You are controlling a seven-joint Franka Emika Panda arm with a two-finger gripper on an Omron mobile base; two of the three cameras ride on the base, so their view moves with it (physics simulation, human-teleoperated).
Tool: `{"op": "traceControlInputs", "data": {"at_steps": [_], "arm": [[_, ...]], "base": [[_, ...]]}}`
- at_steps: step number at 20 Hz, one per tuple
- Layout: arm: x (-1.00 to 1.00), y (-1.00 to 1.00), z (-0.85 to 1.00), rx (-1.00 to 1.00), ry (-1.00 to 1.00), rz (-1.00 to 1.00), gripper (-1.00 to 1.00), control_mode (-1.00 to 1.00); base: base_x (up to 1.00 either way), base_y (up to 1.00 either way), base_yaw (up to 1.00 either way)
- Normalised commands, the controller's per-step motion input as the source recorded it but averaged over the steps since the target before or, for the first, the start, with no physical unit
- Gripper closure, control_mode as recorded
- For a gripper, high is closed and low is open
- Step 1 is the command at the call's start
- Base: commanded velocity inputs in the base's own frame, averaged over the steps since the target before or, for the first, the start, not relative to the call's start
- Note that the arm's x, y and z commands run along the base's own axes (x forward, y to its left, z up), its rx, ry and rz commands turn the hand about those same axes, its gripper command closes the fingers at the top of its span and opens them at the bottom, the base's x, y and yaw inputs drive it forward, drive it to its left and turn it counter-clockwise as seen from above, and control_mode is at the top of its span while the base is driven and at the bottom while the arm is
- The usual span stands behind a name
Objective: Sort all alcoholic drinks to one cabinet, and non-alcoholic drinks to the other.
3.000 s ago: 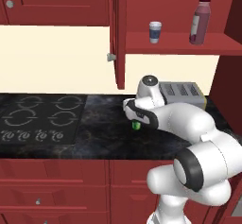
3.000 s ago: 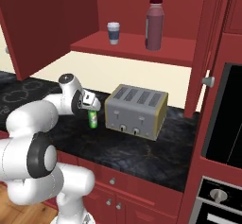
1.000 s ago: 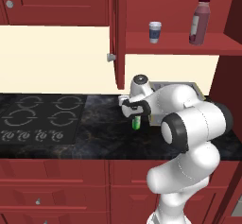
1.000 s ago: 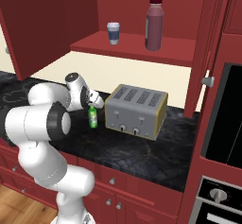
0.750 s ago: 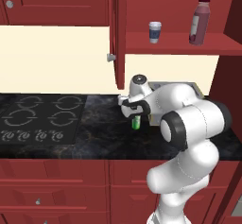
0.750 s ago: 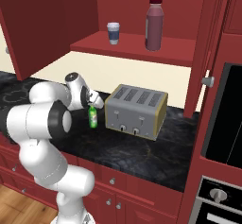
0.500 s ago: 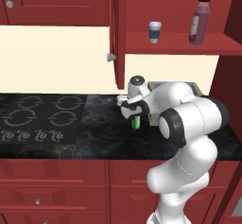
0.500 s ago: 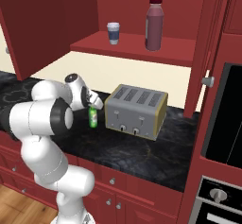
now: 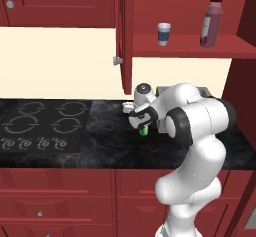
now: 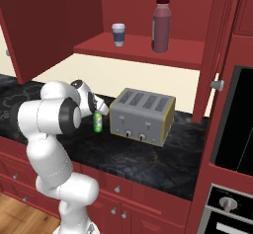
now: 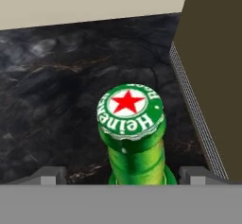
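Observation:
A slim bright green bottle (image 9: 144, 130) (image 10: 98, 123) stands upright on the black counter just left of the toaster. In the hand view its green cap with a red star (image 11: 130, 107) sits dead centre. My gripper (image 9: 142, 123) (image 10: 97, 113) (image 11: 122, 175) reaches down over it, open, one fingertip on each side of the neck with a gap on both sides. The wide dark red juice bottle (image 9: 211, 23) (image 10: 161, 26) and the small white lidded cup (image 9: 163, 34) (image 10: 118, 34) stand on the open cabinet's shelf above.
A grey toaster (image 10: 143, 115) (image 11: 212, 76) stands close to the right of the bottle. The cabinet door (image 9: 125, 31) hangs open above the hand. A cooktop (image 9: 40, 126) lies to the left, an oven (image 10: 237, 124) to the far right.
The hand has settled a little lower and closer around the green bottle's neck. The bottle, the juice bottle and the cup have not moved.

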Motion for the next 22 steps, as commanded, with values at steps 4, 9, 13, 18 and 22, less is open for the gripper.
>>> {"op": "traceControlInputs", "data": {"at_steps": [4, 9, 13, 18, 22], "arm": [[0.44, -0.02, -0.07, 0.00, -0.02, 0.00, 1.00, -1.00], [0.40, -0.09, -0.10, 0.00, 0.00, 0.00, 1.00, -1.00], [0.27, -0.16, -0.13, -0.02, -0.02, 0.00, 1.00, -1.00], [-0.04, -0.21, -0.08, -0.02, 0.00, 0.00, 1.00, -1.00], [-0.20, -0.13, -0.06, -0.01, -0.03, 0.02, 1.00, -1.00]], "base": [[0.00, 0.00, 0.00], [0.00, 0.00, 0.00], [0.00, 0.00, 0.00], [0.00, 0.00, 0.00], [0.00, 0.00, 0.00]]}}
